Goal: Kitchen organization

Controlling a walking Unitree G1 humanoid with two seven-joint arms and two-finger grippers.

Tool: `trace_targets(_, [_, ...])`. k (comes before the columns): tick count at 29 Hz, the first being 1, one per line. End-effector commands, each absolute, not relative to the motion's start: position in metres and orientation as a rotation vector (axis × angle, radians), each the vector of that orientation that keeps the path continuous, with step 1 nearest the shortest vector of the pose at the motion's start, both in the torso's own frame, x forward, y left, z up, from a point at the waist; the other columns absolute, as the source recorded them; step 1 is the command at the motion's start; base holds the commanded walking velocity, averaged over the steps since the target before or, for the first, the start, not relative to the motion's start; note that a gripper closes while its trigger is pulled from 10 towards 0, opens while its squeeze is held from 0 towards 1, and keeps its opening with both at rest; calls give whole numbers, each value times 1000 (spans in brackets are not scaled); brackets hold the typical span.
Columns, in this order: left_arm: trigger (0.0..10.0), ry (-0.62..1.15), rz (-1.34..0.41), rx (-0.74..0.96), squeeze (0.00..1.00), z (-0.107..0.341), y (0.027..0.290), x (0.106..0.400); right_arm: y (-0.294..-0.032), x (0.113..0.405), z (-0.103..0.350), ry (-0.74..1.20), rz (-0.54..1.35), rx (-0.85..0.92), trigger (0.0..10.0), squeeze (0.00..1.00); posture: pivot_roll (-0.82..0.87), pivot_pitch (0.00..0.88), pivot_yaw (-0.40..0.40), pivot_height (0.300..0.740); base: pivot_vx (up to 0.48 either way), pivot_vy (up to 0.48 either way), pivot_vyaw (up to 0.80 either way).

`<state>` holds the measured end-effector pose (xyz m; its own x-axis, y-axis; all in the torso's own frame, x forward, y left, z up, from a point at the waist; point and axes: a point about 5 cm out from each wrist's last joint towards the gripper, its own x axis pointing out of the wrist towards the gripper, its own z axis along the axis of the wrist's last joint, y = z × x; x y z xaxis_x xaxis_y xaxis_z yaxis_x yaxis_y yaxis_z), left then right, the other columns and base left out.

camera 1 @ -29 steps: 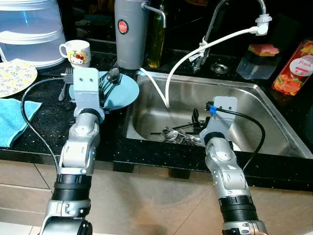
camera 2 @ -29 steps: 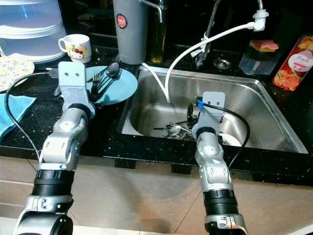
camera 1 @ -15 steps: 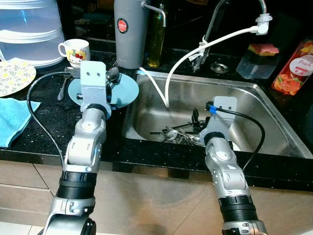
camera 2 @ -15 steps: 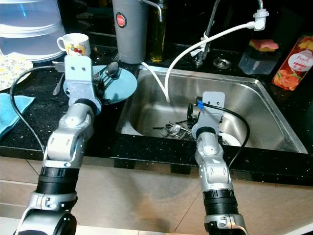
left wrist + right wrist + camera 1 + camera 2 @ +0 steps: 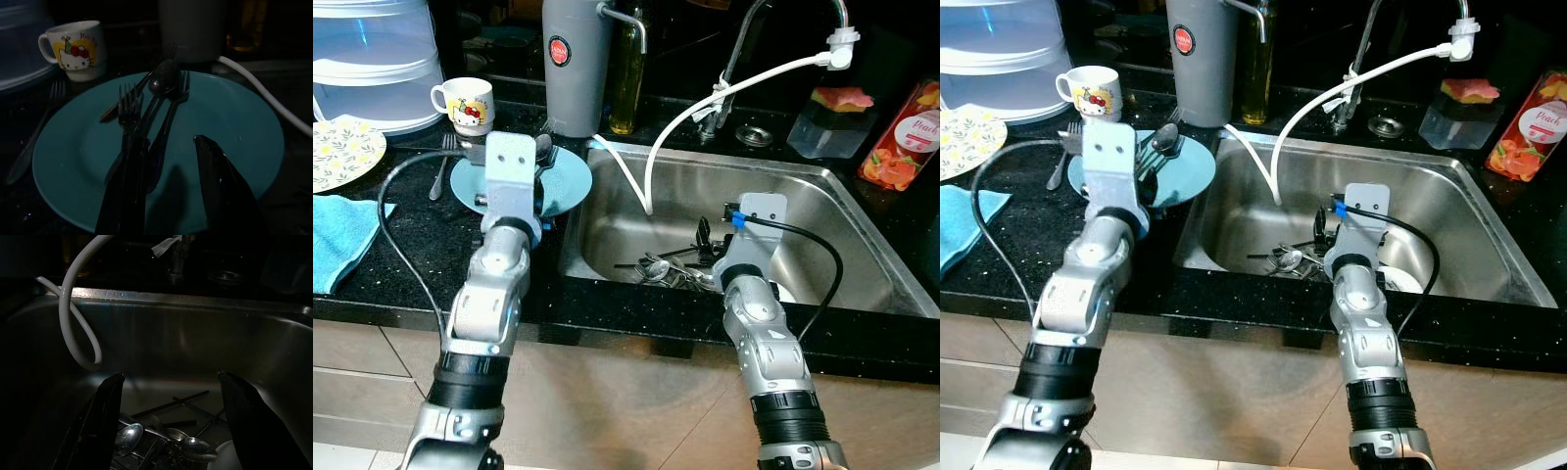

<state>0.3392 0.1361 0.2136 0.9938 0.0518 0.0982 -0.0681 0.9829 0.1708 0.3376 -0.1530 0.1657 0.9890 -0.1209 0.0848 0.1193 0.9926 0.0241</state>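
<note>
Our left gripper hangs over the round blue plate on the black desk, fingers apart above its forks and spoon. Our right gripper, fingers apart, hovers above loose steel cutlery in the steel sink to the right.

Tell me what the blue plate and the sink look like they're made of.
Blue plate: probably glazed ceramic, possibly melamine; smooth, even colour, soft sheen. Sink: brushed stainless steel, judging by its grey metallic walls with streaky reflections.
</note>
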Motion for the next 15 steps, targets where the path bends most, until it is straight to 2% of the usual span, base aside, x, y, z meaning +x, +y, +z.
trace_targets(1, [10000,-128,40,202,0,216,132,336,-156,336,165,-83,-136,26,10000,0,215,0,-74,740,0,0,0])
trace_targets(15, [10000,-145,21,214,0,217,129,335,-156,336,165,-84,-137,27,10000,0,215,0,-69,740,0,0,0])
